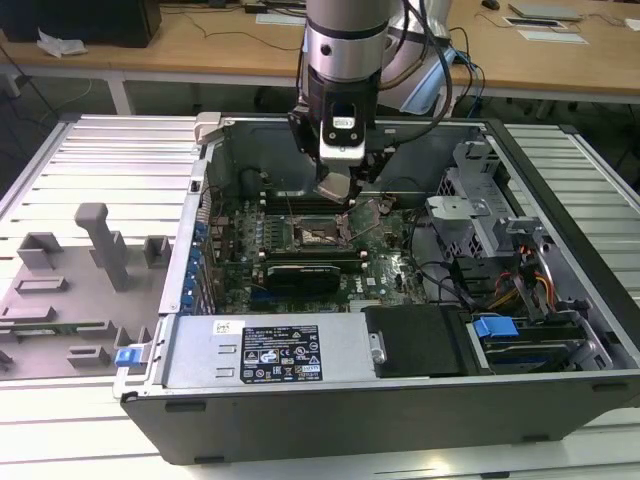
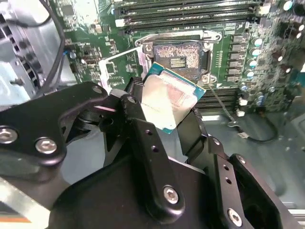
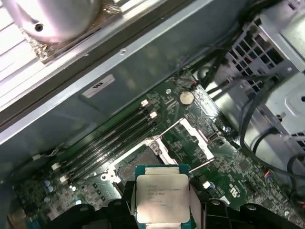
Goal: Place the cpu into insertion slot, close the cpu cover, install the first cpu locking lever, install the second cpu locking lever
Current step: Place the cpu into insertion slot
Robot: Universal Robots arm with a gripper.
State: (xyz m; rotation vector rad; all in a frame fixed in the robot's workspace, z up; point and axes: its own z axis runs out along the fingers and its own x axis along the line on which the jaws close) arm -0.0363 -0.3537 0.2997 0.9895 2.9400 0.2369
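In both wrist views my gripper is shut on the cpu, a silver-topped square chip with a green edge, its black fingers pressing on opposite sides. The chip hangs tilted just above and beside the insertion slot, whose dark centre lies uncovered. The cpu cover is swung open away from the slot. A thin lever rod stands loose beside the socket. In the exterior view the gripper hovers inside the open computer case over the slot.
Long black memory slots run beside the socket. A long black card lies in front of it. A metal drive cage with cables fills the exterior view's right. A grey fixture plate sits outside the case on the left.
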